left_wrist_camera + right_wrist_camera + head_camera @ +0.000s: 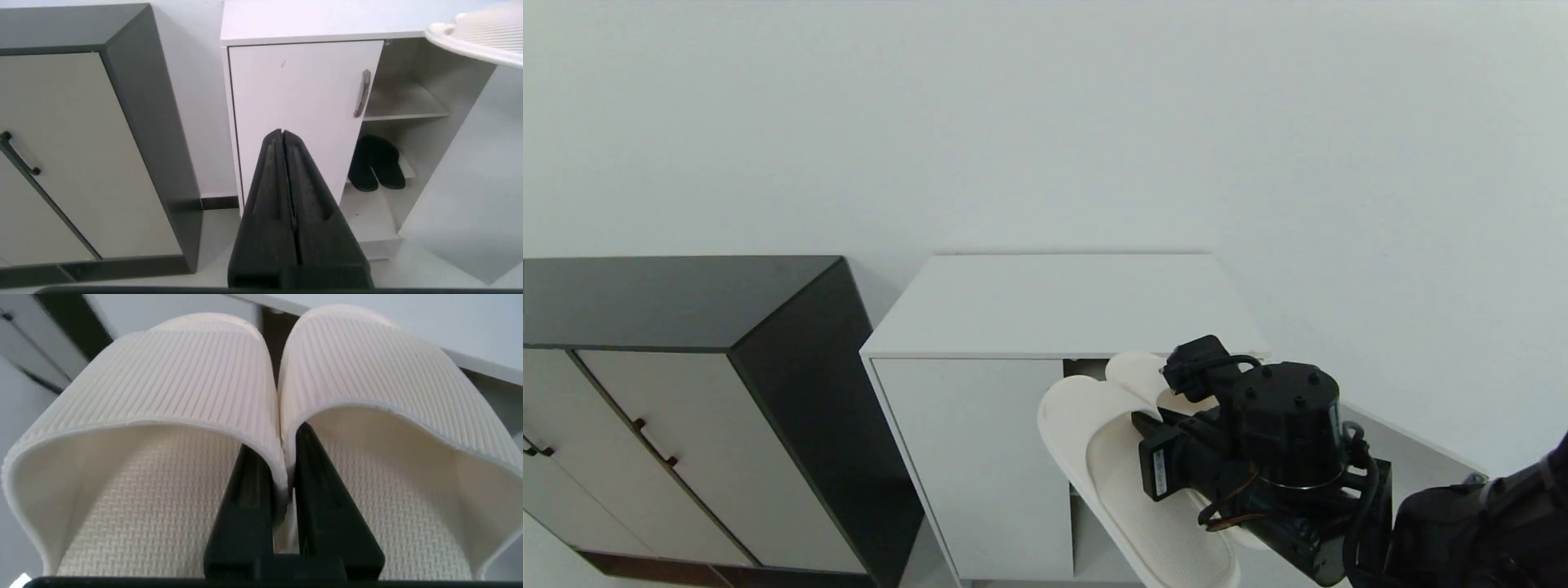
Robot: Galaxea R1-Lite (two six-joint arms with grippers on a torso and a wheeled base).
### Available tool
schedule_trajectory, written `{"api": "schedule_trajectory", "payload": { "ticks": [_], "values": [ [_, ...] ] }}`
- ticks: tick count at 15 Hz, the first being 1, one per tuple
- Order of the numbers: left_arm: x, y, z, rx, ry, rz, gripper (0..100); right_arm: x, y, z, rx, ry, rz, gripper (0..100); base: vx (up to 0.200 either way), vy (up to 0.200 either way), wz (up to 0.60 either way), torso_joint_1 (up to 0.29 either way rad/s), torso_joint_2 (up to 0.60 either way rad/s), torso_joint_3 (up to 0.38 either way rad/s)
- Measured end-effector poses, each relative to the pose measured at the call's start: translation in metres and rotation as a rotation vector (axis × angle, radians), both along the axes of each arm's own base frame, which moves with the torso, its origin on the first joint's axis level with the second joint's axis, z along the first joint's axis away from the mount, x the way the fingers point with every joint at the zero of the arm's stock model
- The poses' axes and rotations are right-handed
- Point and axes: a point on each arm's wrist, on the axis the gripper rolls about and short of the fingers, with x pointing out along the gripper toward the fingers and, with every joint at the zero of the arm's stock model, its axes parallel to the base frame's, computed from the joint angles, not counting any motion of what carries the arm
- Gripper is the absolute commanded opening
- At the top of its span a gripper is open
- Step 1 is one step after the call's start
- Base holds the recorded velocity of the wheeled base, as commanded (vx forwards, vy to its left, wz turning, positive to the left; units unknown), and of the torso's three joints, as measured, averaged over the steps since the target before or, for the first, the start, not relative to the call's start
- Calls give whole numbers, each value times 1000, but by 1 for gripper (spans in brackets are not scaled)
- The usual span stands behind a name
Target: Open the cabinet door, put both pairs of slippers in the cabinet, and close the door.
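Progress looks past halfway to me. The cabinet [1062,302] has its door [478,180] standing open, and a dark pair of slippers [377,162] already lies on the lower shelf [364,208] inside. My right gripper [278,486] has its jaws clamped on the inner edges of the white pair of slippers [1111,457], low and centre in the head frame, before the opening. My left gripper [283,143] hangs apart, jaws closed on nothing. Left to do, I judge: set the white pair inside, release, shut the door. Whether the toes have crossed the threshold I can't quite tell.
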Motion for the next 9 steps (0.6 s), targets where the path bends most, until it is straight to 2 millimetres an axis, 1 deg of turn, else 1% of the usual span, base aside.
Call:
{"api": "schedule_trajectory", "payload": {
  "ticks": [2,4,7,9],
  "values": [
    [0,0,0,0,0,0,0,0,-4,-1,-13,-26,10,0,0,0,0,0,0,0],
    [0,0,0,0,0,0,0,-4,-7,-3,-3,-40,56,0,0,0,0,0,0,0],
    [0,0,0,0,0,0,0,-5,-11,-8,-15,-39,69,0,0,0,0,0,0,0],
    [0,0,0,-1,0,0,0,-6,-12,-9,-20,-39,72,0,0,0,0,-95,203,117]
  ]
}}
